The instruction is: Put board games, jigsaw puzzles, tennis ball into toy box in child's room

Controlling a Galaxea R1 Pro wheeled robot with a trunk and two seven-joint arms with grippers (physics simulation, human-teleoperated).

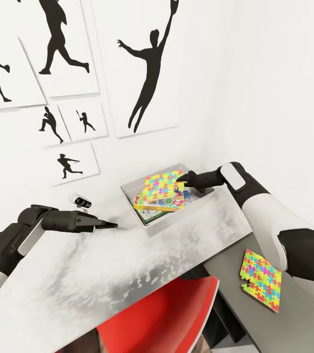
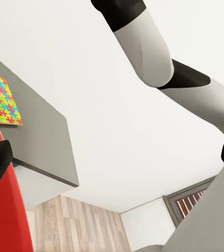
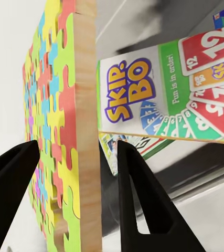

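Head view: grey table (image 1: 68, 274) against the wall, toy box (image 1: 149, 226) on it with game boxes inside. Right gripper (image 1: 180, 181) holds one puzzle (image 1: 162, 186) tilted over the box, fingers straddling its edge. Likely stiff, thin, light; an edge pinch suits. Second puzzle (image 1: 261, 278) lies on the lower surface. Left gripper (image 1: 111, 225) hovers, holding nothing; cannot tell its gap.

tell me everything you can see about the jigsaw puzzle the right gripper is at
The jigsaw puzzle is a flat rectangular board of interlocking yellow, pink, orange, blue and green pieces, with a plain wood-coloured edge showing in the right wrist view. It stands tilted on edge over the toy box, above the Skip-Bo board game. The right gripper has its jaws either side of the board; whether they press it cannot be told.
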